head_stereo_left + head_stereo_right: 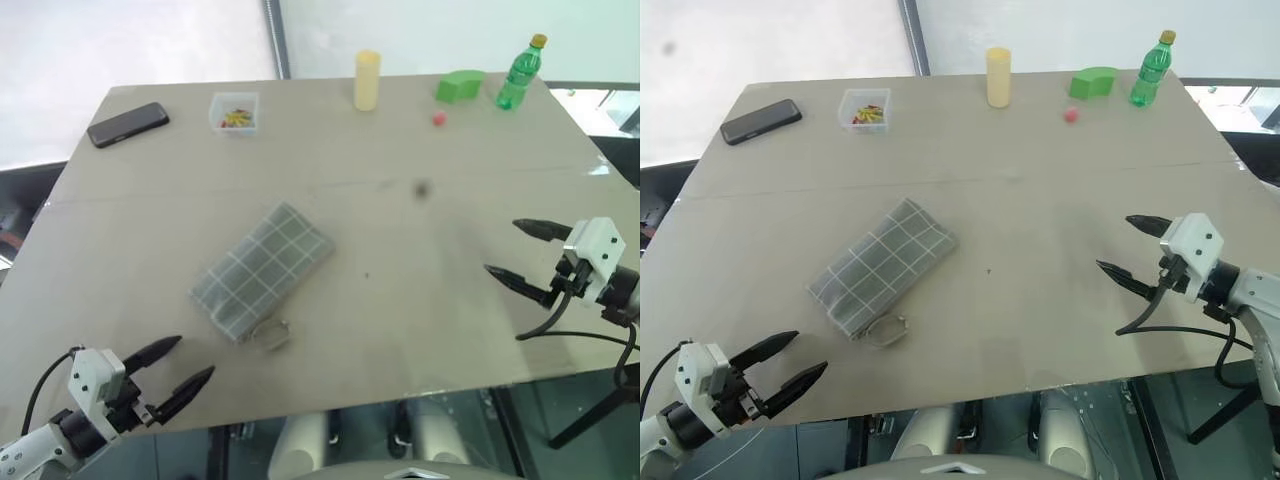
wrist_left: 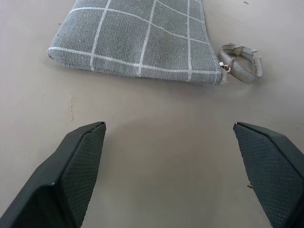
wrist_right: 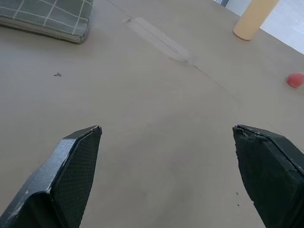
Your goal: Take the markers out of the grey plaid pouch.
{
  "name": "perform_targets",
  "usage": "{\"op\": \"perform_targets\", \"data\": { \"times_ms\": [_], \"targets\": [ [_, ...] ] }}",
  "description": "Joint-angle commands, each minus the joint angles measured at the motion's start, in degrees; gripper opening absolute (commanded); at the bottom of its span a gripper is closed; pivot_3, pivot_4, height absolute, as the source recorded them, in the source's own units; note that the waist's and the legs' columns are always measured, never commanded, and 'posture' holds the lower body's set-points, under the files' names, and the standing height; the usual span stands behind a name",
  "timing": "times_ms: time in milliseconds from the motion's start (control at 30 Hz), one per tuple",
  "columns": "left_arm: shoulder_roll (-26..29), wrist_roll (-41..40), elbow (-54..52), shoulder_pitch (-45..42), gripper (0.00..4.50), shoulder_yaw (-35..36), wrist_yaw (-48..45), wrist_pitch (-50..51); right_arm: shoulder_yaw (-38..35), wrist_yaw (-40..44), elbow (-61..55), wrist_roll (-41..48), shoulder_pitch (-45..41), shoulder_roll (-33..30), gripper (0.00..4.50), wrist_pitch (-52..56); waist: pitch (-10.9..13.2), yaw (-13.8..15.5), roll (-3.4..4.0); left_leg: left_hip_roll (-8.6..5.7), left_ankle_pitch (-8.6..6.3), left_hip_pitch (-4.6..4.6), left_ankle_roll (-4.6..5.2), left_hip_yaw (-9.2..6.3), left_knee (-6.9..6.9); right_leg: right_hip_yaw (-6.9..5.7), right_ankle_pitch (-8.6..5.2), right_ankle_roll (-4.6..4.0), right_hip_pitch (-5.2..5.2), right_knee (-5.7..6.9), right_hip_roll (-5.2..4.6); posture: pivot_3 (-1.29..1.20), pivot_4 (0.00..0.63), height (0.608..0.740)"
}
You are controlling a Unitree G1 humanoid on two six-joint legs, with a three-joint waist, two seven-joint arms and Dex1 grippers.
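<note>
Beige bench point(image 1: 400, 300) carries the grey plaid pouch point(image 1: 263, 268) mid-surface, closed, between the gaping, empty left pincer point(image 1: 196, 359) and right pincer point(image 1: 500, 248).

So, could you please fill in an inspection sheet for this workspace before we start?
Surface: plain beige tabletop with a faint seam across it.
Job's things: flat grey plaid fabric pouch lying closed, metal ring at its near end; markers nothing seen.
Clutter: black phone, clear box of coloured bits, pale yellow cylinder, green block, green plastic bottle, small red ball, all along the far edge.
Grippers: left gripper open, empty; right gripper open, empty.
Cables: black cables by the right wrist.
Surroundings: pale wall behind.
</note>
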Motion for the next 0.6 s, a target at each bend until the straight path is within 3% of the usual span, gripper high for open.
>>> {"op": "perform_targets", "data": {
  "times_ms": [33,600],
  "targets": [
    [-0.07,-0.4,-0.01,1.31,4.45,0.67,-0.64,-1.49,-1.09,0.78,-1.72,1.92,-1.08,-1.39,4.5,0.66,0.0,-0.02,0.0,0.0,0.0,0.01,0.0,0.0,0.02,-0.01,0.0,0.0,0.02,0.0,-0.02,0.0,0.15,0.74],
    [0.68,-2.61,-6.91,-2.53,4.45,1.18,7.67,4.84,2.99,-2.8,-9.15,2.53,-3.18,0.29,4.5,3.51,-0.02,0.04,0.0,0.05,0.0,0.03,0.01,-0.03,0.21,-0.67,0.06,-0.03,0.1,0.1,-0.37,0.0,0.15,0.74]
  ]
}}
